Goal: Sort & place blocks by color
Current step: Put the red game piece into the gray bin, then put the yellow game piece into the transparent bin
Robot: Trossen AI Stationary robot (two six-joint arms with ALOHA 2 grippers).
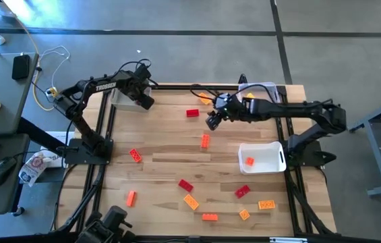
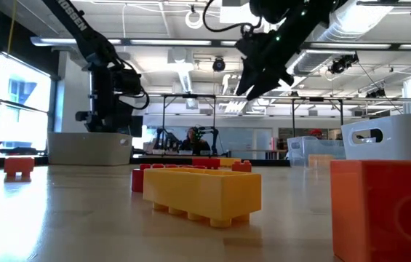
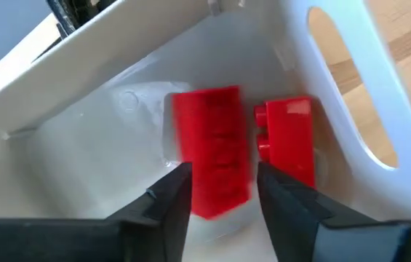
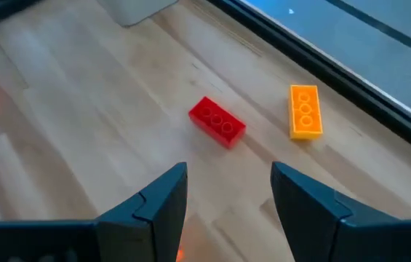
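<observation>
Your left hand (image 3: 220,191) is poised over the white bin (image 1: 124,100) at the far left corner of the counter (image 1: 163,158), fingers apart and gripping nothing. Two red blocks lie inside on the bin floor: one red block (image 3: 214,149) shows right between the fingers and a second red block (image 3: 291,138) sits just beside it, against the slotted wall. So that corner bin is your red station, which explains why the hand hangs there open.

Over on the other side, your right hand (image 4: 223,200) hovers above the counter near the far edge, fingers spread wide and empty. Ahead of it lie a loose red block (image 4: 218,121) and an orange block (image 4: 305,111), near each other but not touching. The high view puts that hand (image 1: 214,119) close to the orange one, so I'd judge it is lining up for a pick.

The second white bin (image 1: 263,157) on the right holds a single orange block (image 1: 249,161); that looks like the orange home.

Plenty is left: red, orange and yellow-orange blocks are scattered across the near half of the counter, including a red pair (image 1: 186,185) (image 1: 243,192) and several orange ones along the near edge. Early going, by my reckoning.
</observation>
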